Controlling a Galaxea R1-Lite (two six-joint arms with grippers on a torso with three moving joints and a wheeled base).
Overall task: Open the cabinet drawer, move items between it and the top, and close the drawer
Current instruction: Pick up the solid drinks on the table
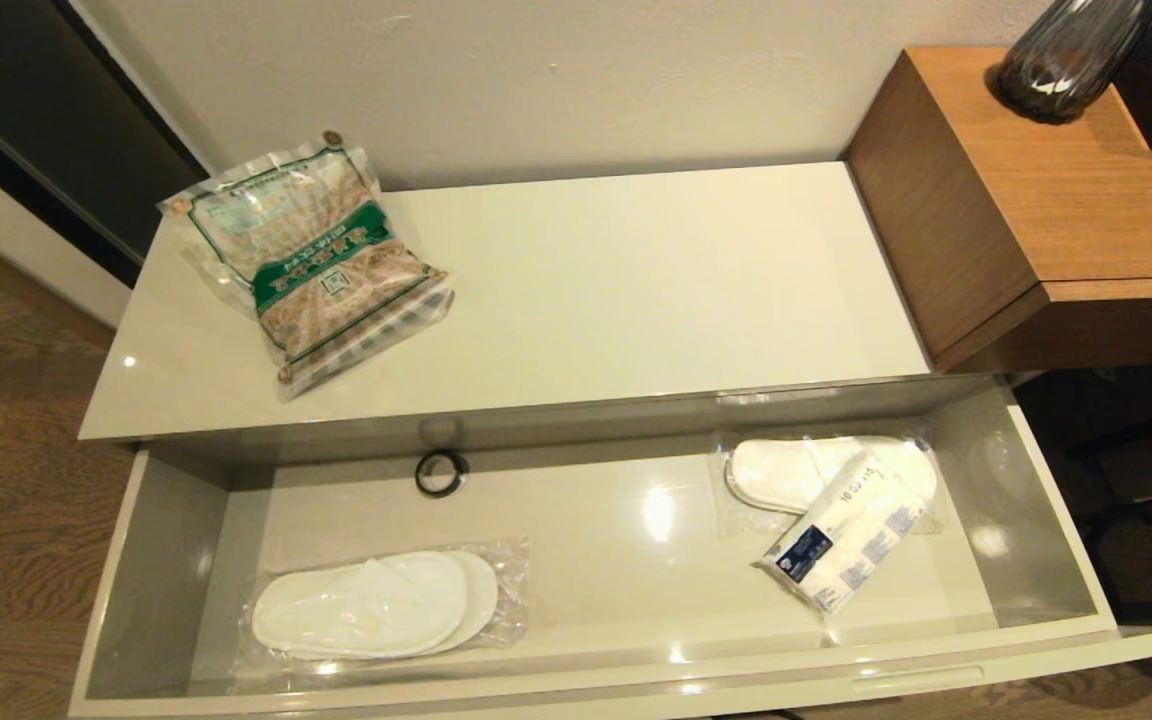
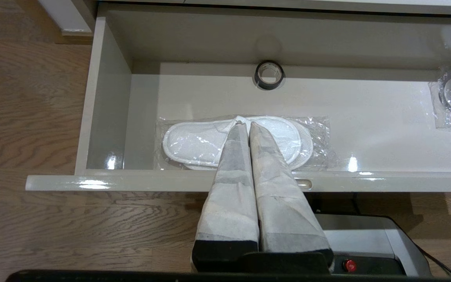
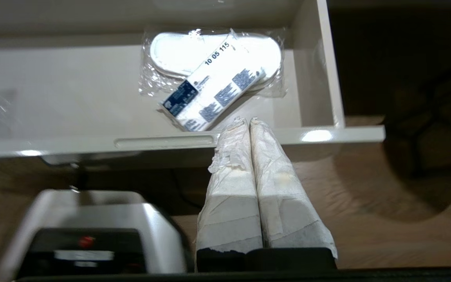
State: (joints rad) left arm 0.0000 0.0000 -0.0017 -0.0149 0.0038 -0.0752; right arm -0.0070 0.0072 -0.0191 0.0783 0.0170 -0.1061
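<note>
Cabinet drawer [image 1: 1066, 640] open; slippers [image 1: 366, 605] front left and back right, bare floor between (2 packs). Left gripper [image 2: 246, 124], right gripper [image 3: 247, 120] both closed, empty.

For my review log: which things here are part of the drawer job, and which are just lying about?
Job: cabinet drawer, open; top; food bag on it; wrapped slippers in the drawer.

Lying about: tissue pack on second slipper pair; black ring; wooden block; vase.

head: high, looks down | wrists: low, front of drawer [image 1: 636, 560], face in
</note>
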